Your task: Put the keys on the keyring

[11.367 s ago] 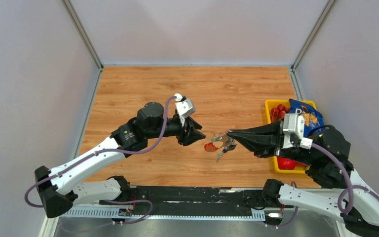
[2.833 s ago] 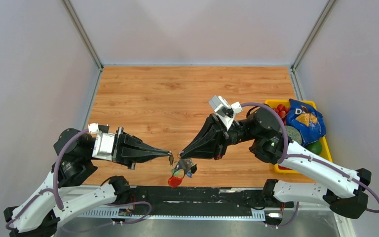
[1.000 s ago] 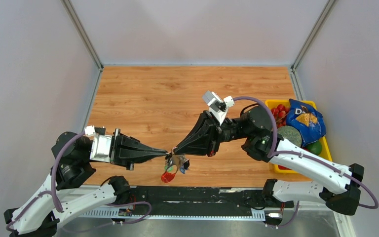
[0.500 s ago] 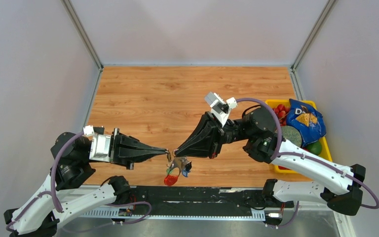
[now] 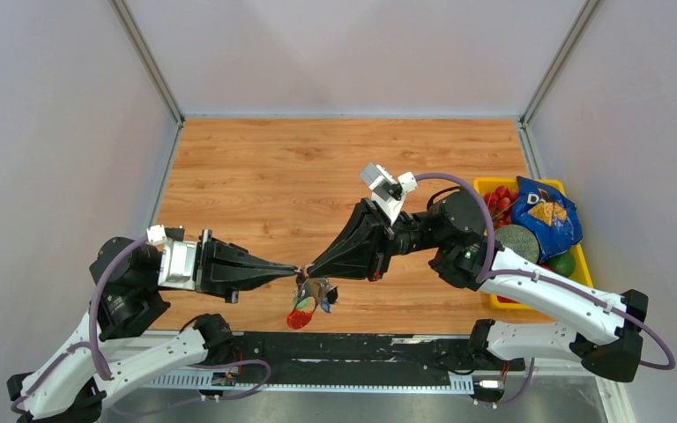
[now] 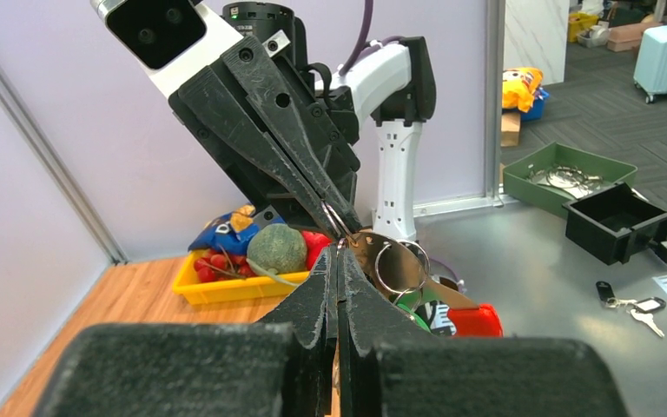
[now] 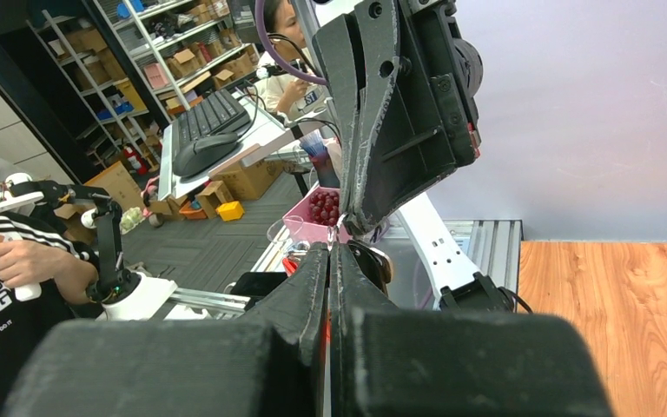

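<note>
My two grippers meet tip to tip above the table's front edge. The right gripper (image 5: 311, 268) is shut on the thin wire of the keyring (image 5: 311, 291), and the bunch hangs below it. The bunch shows a metal ring (image 6: 397, 265), a silver strap (image 6: 366, 246), a green piece (image 6: 410, 301) and a red tag (image 5: 297, 317). The left gripper (image 5: 298, 268) is shut, its tip (image 6: 337, 250) against the top of the strap. Only a sliver of metal shows between its pads. The key's black head shows at the right of the bunch. In the right wrist view the right gripper (image 7: 330, 249) is pressed shut.
A yellow bin (image 5: 496, 303) at the right edge holds a blue snack bag (image 5: 542, 211), a green melon (image 5: 518, 240) and red fruit. The black base rail (image 5: 344, 340) runs just under the hanging bunch. Grey walls close in the table on three sides.
The right gripper drifted slightly right and came back left, and the bunch swung with it. Both grippers stay shut, tips together.
</note>
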You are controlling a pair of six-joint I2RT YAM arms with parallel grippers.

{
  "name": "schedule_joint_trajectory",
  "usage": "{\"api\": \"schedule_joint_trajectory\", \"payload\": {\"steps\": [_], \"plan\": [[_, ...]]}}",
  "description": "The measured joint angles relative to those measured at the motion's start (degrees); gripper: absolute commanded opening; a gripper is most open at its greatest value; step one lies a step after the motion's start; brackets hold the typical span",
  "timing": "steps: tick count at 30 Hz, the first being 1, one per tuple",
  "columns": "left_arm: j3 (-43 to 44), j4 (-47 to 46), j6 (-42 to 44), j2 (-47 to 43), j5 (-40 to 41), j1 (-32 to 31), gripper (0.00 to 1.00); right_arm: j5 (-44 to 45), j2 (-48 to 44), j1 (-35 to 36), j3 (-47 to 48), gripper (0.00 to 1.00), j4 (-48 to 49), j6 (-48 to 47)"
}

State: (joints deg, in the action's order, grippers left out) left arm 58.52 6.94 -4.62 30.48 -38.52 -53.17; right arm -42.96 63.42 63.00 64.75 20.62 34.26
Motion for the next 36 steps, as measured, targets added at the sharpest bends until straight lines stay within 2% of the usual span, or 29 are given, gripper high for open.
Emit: {"api": "schedule_joint_trajectory", "payload": {"steps": [36], "plan": [[-0.9, -0.6, 0.0, -1.6, -0.1, 0.0, 0.0, 0.5, 2.3, 1.5, 0.1, 0.0, 1.5, 0.4]]}}
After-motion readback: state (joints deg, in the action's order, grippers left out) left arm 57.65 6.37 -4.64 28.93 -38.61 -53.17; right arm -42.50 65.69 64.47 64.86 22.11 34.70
